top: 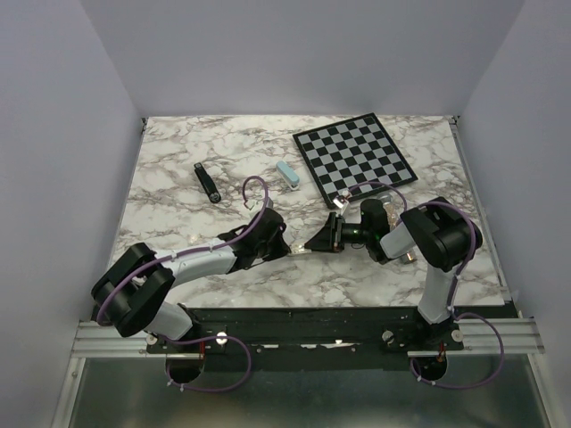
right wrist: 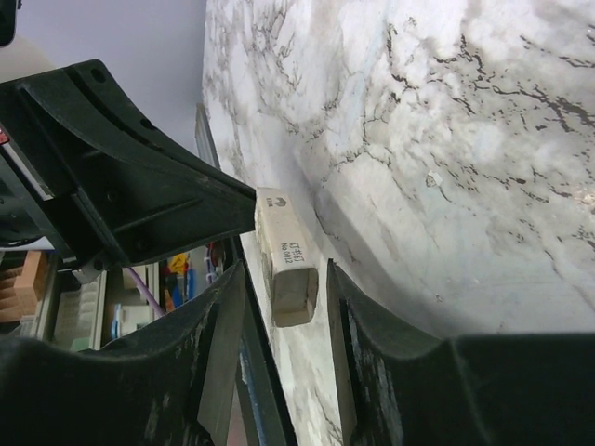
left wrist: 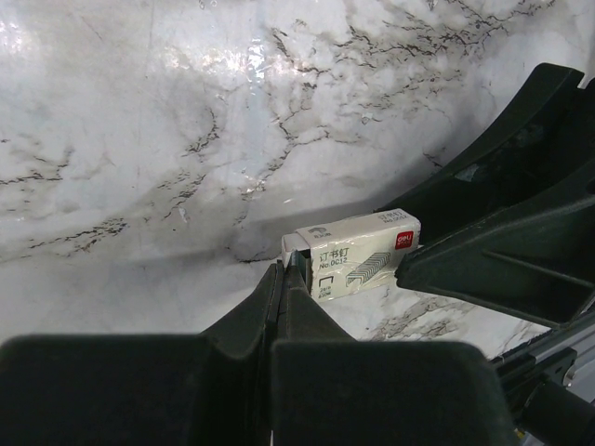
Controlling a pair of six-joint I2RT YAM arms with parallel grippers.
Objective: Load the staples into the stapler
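Observation:
The black stapler [top: 207, 184] lies shut on the marble table at the back left, away from both arms. At mid table the two grippers meet at a small cream staple box [top: 301, 251]. My left gripper [left wrist: 283, 269] is shut, pinching the thin end flap of that box [left wrist: 358, 258], which hangs just above the marble. My right gripper [right wrist: 284, 279] is open around the box's other end [right wrist: 290, 269], with a gap on each side and neither finger touching. The staples themselves do not show.
A chessboard [top: 352, 156] lies at the back right, just beyond the right arm. A small light-blue block [top: 287, 174] rests between it and the stapler. The table's near edge runs well clear of the box.

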